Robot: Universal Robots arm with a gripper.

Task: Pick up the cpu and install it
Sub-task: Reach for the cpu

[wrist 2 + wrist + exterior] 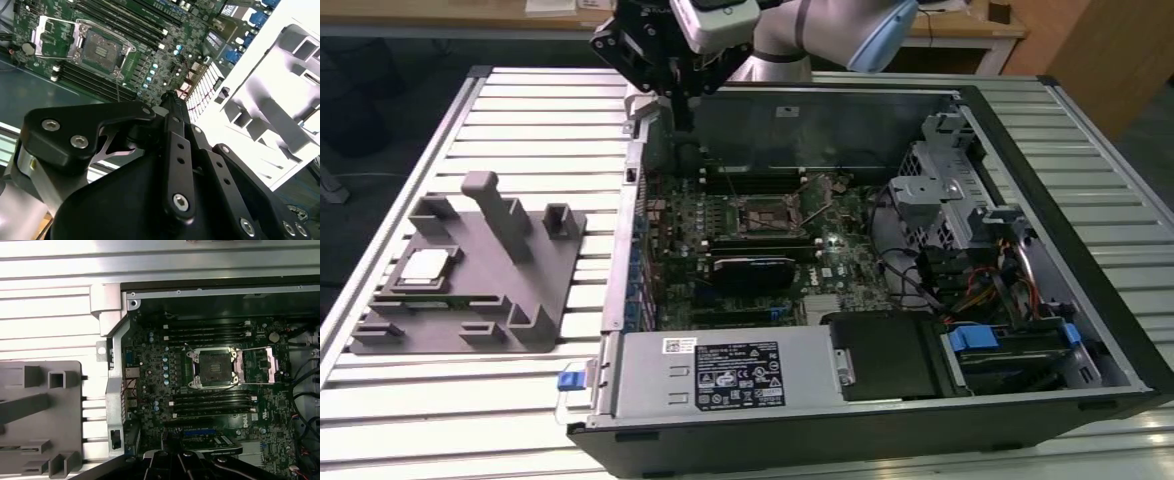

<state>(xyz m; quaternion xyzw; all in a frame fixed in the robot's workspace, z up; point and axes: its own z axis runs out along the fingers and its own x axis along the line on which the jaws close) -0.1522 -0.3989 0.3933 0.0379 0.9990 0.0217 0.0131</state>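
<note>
Going by the exterior view's left, a grey moulded fixture (470, 280) lies on the slatted metal table (520, 110). The cpu (427, 266) sits flat in a recess of that fixture, silvery top up, well apart from me. The same fixture shows in the first wrist view (40, 415) and, washed pale, in the second wrist view (280, 100).

Next comes the open computer case (634, 230), lying on its side just beside the fixture. I, the gripper (679, 120), hang above the case's far corner on that side, pointing down and touching nothing. My jaws are pressed together, and I see nothing between them. In the second wrist view my linkages meet at one narrow tip (172, 98).

Further along, the motherboard (834, 250) lies on the case floor. The CPU socket (761, 215) is near its middle, between rows of memory slots. In both wrist views the socket (214, 367) (102, 50) has its metal load plate (256, 365) swung open beside it. A black rectangular block (754, 272) lies just on the near side of the socket, and a silver power supply (720, 372) lies along the left part of the near wall.

Toward the exterior view's right stand a grey metal drive cage (947, 190) and a tangle of cables (987, 290) with blue tabs (977, 338).
</note>
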